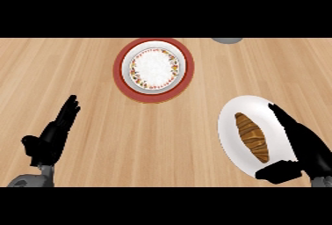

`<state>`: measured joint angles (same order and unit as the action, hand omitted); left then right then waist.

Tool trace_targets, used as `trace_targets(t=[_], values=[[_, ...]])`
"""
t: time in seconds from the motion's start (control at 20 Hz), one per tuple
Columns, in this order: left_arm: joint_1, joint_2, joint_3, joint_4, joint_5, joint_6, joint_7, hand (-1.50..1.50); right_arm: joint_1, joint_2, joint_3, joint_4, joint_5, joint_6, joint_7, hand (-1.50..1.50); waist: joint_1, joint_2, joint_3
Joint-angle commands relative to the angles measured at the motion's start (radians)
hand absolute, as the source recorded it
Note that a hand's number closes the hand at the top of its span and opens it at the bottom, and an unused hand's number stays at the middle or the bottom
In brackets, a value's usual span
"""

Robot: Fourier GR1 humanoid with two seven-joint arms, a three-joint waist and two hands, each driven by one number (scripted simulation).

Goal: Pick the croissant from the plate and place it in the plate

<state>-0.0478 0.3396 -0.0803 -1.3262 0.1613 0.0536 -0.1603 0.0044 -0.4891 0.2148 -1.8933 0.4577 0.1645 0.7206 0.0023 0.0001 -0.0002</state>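
Croissant point(251, 136) sits on white plate point(228, 127); right hand point(303, 147), spread and empty, must close (red-rimmed plate point(153, 69) at eleven o'clock).

Wooden counter point(97, 79) fills the whole view, edge to edge. Light tan wood w/ fine grain lines running near-to-far, drawing together slightly toward the far side. Surface looks smooth and matte, lit evenly; no strong highlights. No clear shadows sit under whatever rests on it. At the far edge, right of centre, part of a grey rounded object point(227, 39) pokes in, cut off by the view; can't tell what it is. No walls, floor or windows visible.
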Motion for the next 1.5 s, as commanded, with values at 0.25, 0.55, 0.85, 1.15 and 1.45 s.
trace_targets(t=[0.25,0.55,0.85,1.15,1.45], values=[[0.035,-0.03,0.064,-0.058,-0.036,-0.052,0.037,0.0,0.019,0.113,-0.027,0.099,0.105,0.037,-0.077,-1.5,-0.002,-0.001,0.0],[0.0,-0.077,0.062,0.023,-0.08,-0.044,-0.008,0.0,-0.051,0.173,0.008,0.279,0.233,-0.014,-0.111,-1.5,0.0,0.0,0.0],[0.055,-0.103,0.061,-0.118,-0.111,-0.038,0.085,0.0,-0.122,0.167,-0.094,0.353,0.202,0.077,-0.182,-1.5,0.001,-0.001,0.0],[0.004,-0.076,0.104,-0.078,-0.102,-0.077,0.085,0.0,-0.096,0.208,-0.044,0.474,0.247,0.002,-0.349,1.5,0.001,0.0,0.001],[0.003,-0.094,0.113,-0.058,-0.102,-0.094,0.061,0.0,-0.147,0.224,-0.048,0.489,0.29,-0.02,-0.381,1.5,0.001,0.0,0.0]])
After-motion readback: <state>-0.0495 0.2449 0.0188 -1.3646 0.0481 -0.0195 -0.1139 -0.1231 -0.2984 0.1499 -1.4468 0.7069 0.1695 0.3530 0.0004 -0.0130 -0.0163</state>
